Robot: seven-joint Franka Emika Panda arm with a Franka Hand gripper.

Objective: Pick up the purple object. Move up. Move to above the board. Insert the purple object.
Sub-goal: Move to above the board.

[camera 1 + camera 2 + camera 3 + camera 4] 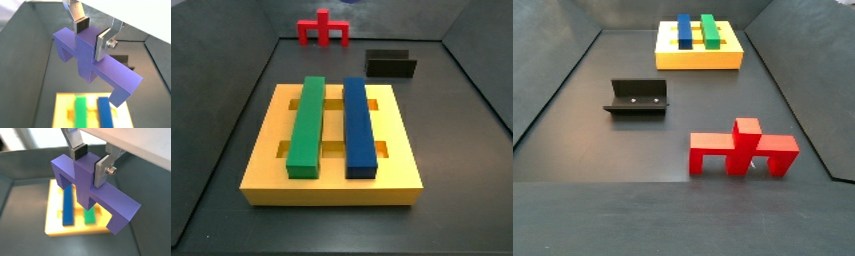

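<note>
Purple fills both wrist views: the purple object (93, 60) hangs clamped at its central stub between the flat silver fingers (102, 44) of the gripper (91, 33), jaws closed tight on it, crossbar slanting and legs pointing down over open air. Below it lies the dark grey floor (458, 215), matte and bare, hemmed by sloping dark walls (553, 75) on each side.

On that floor sits the board (331, 185), a yellow slab with rectangular slots. In a side view its green bar (306, 125) lies at nine o'clock of the blue bar (358, 125), both running lengthwise and parallel, near each other but apart. From the board, the fixture (392, 65) stands at about one o'clock, well apart, and the red piece (323, 30) stands at twelve o'clock near the back wall. In a side view from the opposite end, the red piece (743, 148) is closest, the fixture (637, 97) at ten o'clock from it, the board (699, 55) far back.

Neither side view shows the gripper, and only a bit of the purple object shows, at the top edge of one. In both wrist views the purple object covers part of the board (53, 220), so the slots beneath it cannot be made out.
</note>
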